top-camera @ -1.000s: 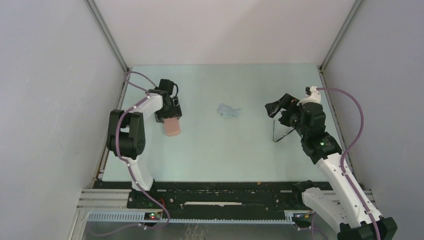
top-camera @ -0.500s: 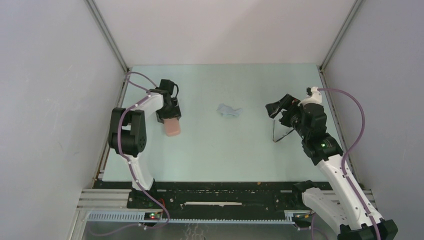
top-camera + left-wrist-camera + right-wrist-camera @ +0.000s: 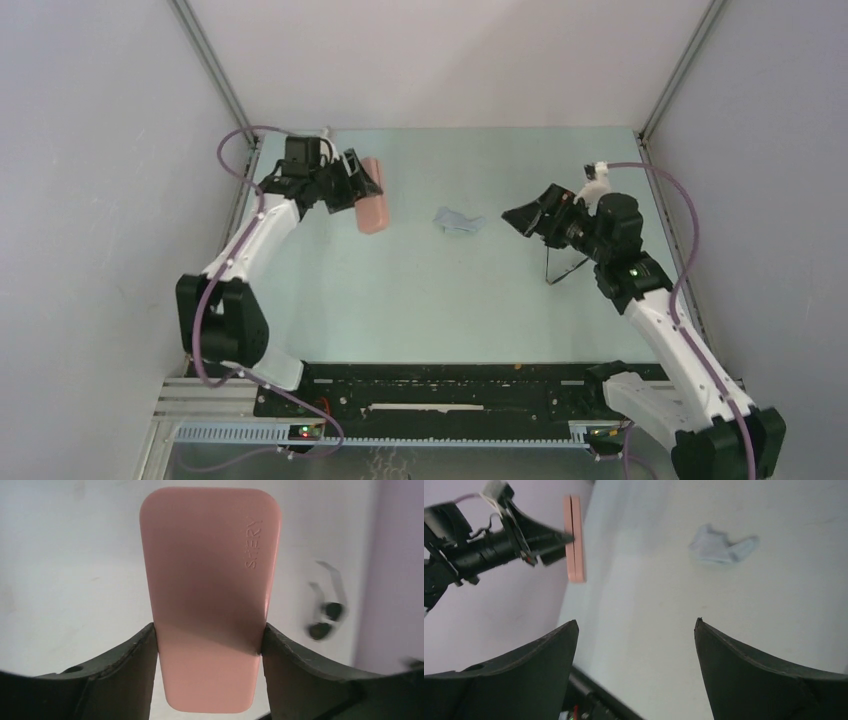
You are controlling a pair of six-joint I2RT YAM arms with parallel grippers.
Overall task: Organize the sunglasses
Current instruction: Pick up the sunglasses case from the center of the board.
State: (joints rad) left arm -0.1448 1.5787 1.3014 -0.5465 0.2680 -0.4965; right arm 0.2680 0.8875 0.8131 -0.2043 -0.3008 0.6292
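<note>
My left gripper (image 3: 360,187) is shut on the salmon-pink case (image 3: 373,205) and holds it in the air at the back left. In the left wrist view the case (image 3: 210,580) fills the gap between the fingers, gripped (image 3: 209,640) near its lower end. The sunglasses (image 3: 548,266) are a thin dark frame on the table at the right, partly hidden under my right arm. My right gripper (image 3: 524,216) is open and empty, raised just left of the sunglasses and facing left. The right wrist view (image 3: 636,622) shows the case (image 3: 574,540) edge-on.
A small grey-blue cloth (image 3: 457,221) lies crumpled at the table's middle back, between the two grippers; it also shows in the right wrist view (image 3: 723,547). Grey walls close the left, right and back sides. A black rail runs along the front edge.
My left arm has lifted the pink case off the table and swung it back and to the right. My right gripper has moved a little left, away from the sunglasses.
</note>
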